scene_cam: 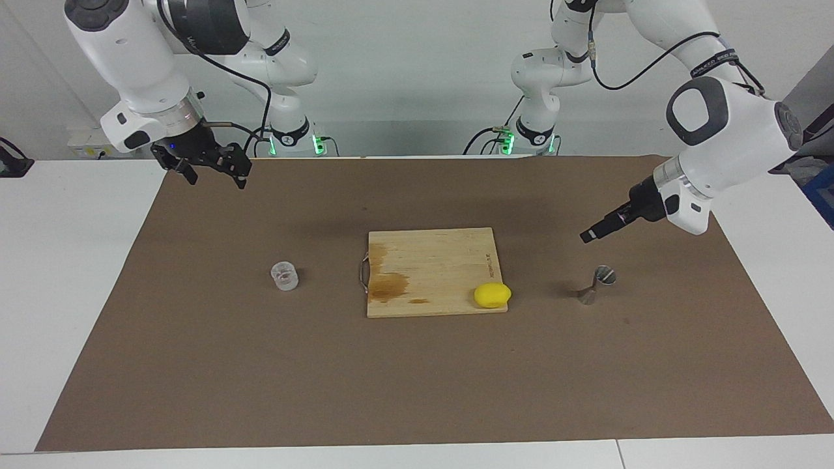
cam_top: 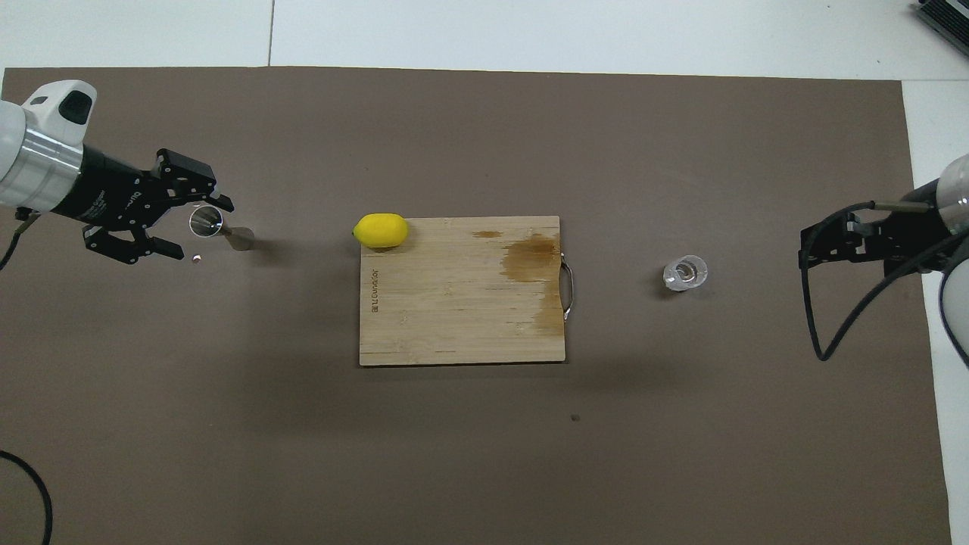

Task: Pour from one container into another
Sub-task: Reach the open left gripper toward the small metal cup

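Over the brown mat: both claws aloft, nothing grasped, pour not yet begun.

Left claw (cam_top: 176, 218) released, fingers spread, hanging over the mat just beside the small shiny steel hourglass jigger (scene_cam: 598, 284), which stands upright on the bench toward the left arm's end. Right claw (scene_cam: 214, 166), also spread and empty, raised near the mat's edge; the small squat clear cup (scene_cam: 285, 275) stands farther from the robots than it, well apart. Each arm is nearer its own vessel. Between the two vessels: wooden cutting board (scene_cam: 430, 260) carrying a yellow lemon (scene_cam: 492, 295).
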You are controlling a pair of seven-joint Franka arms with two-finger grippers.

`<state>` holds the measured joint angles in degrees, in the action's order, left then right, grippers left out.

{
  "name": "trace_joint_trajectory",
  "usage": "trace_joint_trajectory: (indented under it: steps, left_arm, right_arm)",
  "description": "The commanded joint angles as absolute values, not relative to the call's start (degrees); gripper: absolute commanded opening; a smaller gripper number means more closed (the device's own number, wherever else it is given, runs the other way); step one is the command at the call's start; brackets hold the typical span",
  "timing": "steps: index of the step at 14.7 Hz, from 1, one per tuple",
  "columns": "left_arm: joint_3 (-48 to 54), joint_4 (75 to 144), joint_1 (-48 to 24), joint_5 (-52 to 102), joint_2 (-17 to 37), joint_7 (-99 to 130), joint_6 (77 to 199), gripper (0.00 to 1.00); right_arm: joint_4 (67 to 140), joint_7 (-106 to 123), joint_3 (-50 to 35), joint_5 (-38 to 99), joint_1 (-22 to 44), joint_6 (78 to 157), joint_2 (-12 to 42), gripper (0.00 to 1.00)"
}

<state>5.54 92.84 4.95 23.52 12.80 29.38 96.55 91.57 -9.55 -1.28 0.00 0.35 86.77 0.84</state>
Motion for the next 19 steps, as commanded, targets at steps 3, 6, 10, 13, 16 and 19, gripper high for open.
trace_joint_trajectory:
  steps: [3,6,10,13,16,19]
  left_arm:
    - [5.36,92.63,5.53,25.66,15.73,38.39,101.23,1.0]
    - [5.36,95.34,8.86,36.26,15.73,44.55,105.28,1.0]
    - [5.36,102.03,13.96,47.0,14.94,46.58,110.47,1.0]
    - [5.36,106.42,17.05,56.05,15.47,46.84,113.28,1.0]
    - [5.45,112.22,19.59,62.65,15.03,49.47,115.92,1.0]
    - [5.71,116.27,20.13,66.43,14.77,51.05,116.54,1.0]
  right_arm:
    - [92.2,-8.35,-1.58,-0.53,-0.18,86.66,0.09,1.0]
    - [92.2,-8.35,-1.58,-0.53,-0.18,86.75,0.09,1.0]
    - [92.2,-8.35,-1.58,-0.53,-0.18,86.66,0.09,1.0]
    - [92.2,-8.35,-1.58,-0.53,-0.18,86.66,0.09,1.0]
    - [92.2,-8.35,-1.58,-0.53,-0.18,86.66,0.09,1.0]
    - [92.2,-8.35,-1.58,-0.53,-0.18,86.66,0.09,1.0]
